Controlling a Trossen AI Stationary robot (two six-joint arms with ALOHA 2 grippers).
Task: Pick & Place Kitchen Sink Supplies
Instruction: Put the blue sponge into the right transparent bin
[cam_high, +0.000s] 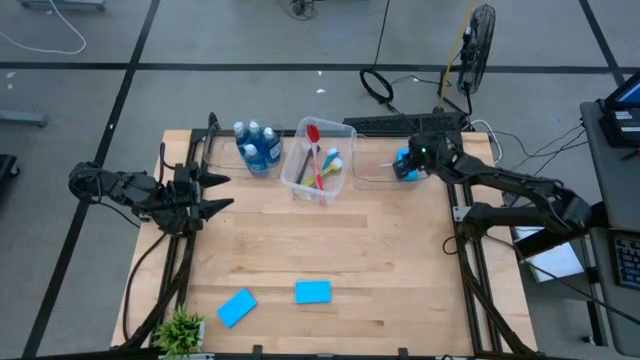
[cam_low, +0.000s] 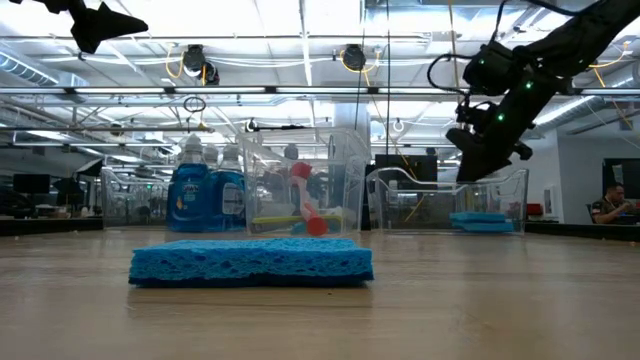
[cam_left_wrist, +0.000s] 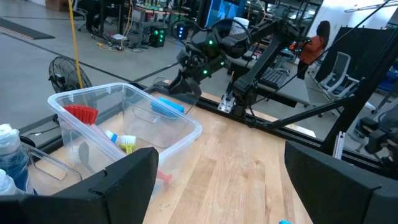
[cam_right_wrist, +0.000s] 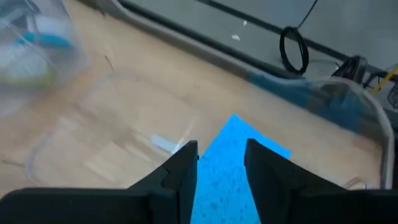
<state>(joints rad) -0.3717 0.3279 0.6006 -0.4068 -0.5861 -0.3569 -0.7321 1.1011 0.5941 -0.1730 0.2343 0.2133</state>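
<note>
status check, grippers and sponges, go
Right gripper open over flat blue sponge in clear plastic bin. Left gripper open, idle at table edge. Two blue sponges remain.

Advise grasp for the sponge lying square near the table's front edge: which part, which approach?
Take the sponge across its two long edges near the middle, coming straight down. It lies flat on the table with bare wood all round, and the second sponge sits clear of it, so open fingers likely fit either side.

table centre (cam_high: 330, 245): open | far edge: brush bin (cam_high: 316, 162), bottles (cam_high: 258, 145) block
</note>
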